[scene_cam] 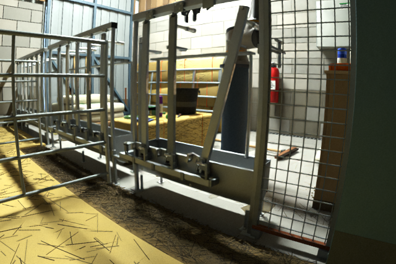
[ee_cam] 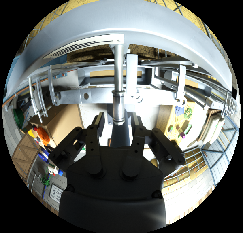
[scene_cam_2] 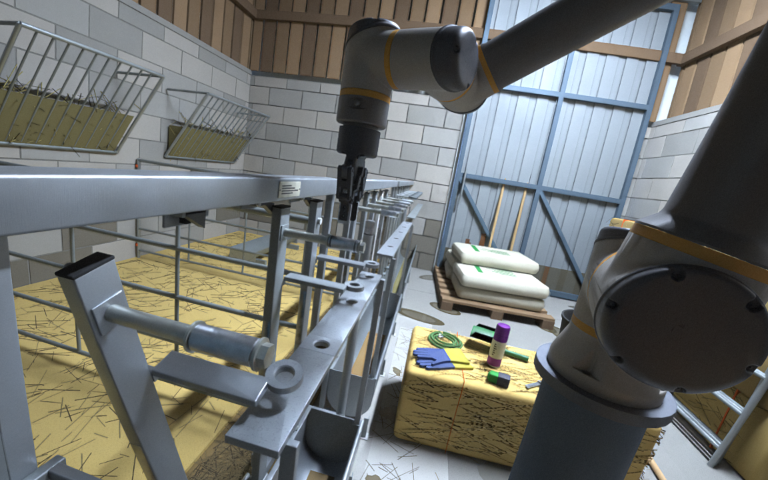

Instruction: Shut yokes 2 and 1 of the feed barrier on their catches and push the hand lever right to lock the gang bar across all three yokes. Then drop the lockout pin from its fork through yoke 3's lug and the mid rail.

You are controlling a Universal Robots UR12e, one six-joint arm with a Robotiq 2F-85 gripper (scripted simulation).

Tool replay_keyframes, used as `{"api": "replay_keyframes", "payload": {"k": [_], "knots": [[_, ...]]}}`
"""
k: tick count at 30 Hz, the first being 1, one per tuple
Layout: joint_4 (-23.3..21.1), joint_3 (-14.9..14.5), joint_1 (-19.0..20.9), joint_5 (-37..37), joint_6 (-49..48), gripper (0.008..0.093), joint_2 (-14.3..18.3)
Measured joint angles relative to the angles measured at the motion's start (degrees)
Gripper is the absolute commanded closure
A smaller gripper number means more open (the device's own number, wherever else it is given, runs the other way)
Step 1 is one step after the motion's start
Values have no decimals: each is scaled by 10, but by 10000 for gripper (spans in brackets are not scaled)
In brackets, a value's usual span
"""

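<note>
The middle yoke [scene_cam: 171,88] stands upright under the top rail [scene_cam: 198,0], while the nearest yoke [scene_cam: 225,82] leans open with its top tilted right. A third yoke [scene_cam: 143,85] stands upright at the far end. Each yoke carries a round handle bar: one on the tilted yoke [scene_cam_2: 187,334], one on the middle yoke [scene_cam_2: 324,240]. My gripper [scene_cam_2: 350,203] hangs just above the middle yoke's handle [ee_cam: 118,90], fingers pointing down beside the top rail. It is open and holds nothing. The drilled mid rail [scene_cam_2: 339,322] runs below the handles.
The top rail [ee_cam: 127,19] lies close beside my fingers. A wire mesh panel [scene_cam: 307,111] closes the right end of the barrier. A hay bale [scene_cam_2: 464,400] with gloves, a bottle and small tools sits on the robot's side. Feed sacks [scene_cam_2: 494,274] lie on a pallet beyond.
</note>
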Motion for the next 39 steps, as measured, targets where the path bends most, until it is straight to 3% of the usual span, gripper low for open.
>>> {"api": "replay_keyframes", "payload": {"k": [7, 22, 39], "knots": [[10, -4, 0, 0, 0, 484, -5], [110, -64, 0, 0, 0, 484, -47], [113, -66, 19, 0, 19, 484, -47]]}}
